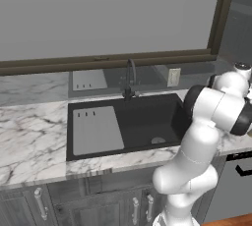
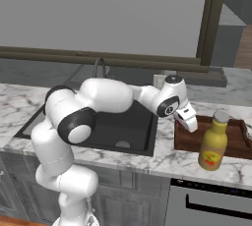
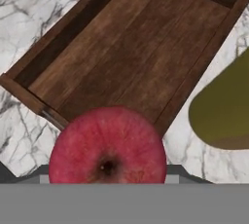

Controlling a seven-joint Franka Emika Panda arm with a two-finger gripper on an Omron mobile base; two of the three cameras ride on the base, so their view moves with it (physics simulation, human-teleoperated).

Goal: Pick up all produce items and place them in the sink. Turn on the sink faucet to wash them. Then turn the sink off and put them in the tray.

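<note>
- Apple [image 3: 108, 145] sitting glossy and red at the bottom centre of the hand view, pressed close to the camera and covering the fingertips.
- Gripping that apple, jaws standing wide around it, with the gripper [image 2: 189, 123] pointing down at centre right of the right base view.
- Hanging just above the near left edge of the tray [image 2: 236, 144], beside the sink's right rim.
- Showing the tray [image 3: 131, 47] as a dark reddish-brown wooden rectangle with raised rims, running diagonally across the upper half of the hand view, its floor bare.
- Standing just in front of the tray at lower right of the right base view: yellow bottle [image 2: 213, 144] with a grey cap, also bulging in at the right edge of the hand view [image 3: 221, 108].
- Lying at the centre of the left base view: sink [image 1: 147, 119], black, with a light-grey panel [image 1: 96, 130] over its left part.
- Rising behind the basin, spout curving forward: faucet [image 1: 130, 75].
- Spreading around everything: marble counter [image 1: 29, 136].
</note>
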